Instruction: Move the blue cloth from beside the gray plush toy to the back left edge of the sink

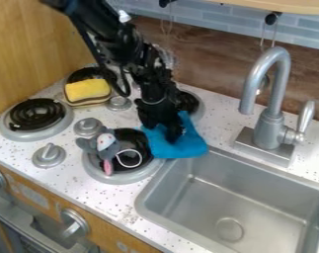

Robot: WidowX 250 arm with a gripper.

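Nearest to me, at the lower left, I see the toy oven's front with a silver knob (74,223) standing out from its wooden panel; beside it, toward the lower right, the metal sink (274,212) is set into the speckled white counter (122,200), its round drain (229,229) low in the basin; a little farther back, a grey plush mouse (103,143) lies on the front edge of a black coil burner (139,173), a thin white loop (130,158) beside it; two silver knobs stand on the counter to the left of the mouse. Next to that burner, and reaching up to the sink's back left corner, lies the blue cloth (188,148); my black gripper (164,134) points down into it, touching it, the arm slanting in from the upper left; I cannot tell whether the gripper is spread or has closed on a fold. Another coil burner (36,114) sits at the left of the counter; the grey faucet (272,101) rises behind the sink, its lever on the right; farther back, a yellow block (88,89) sits over the rear left burner, and one more burner (196,106) shows just behind the gripper; brown wood panelling (218,66) and blue-grey tiles (218,22) close off the back.
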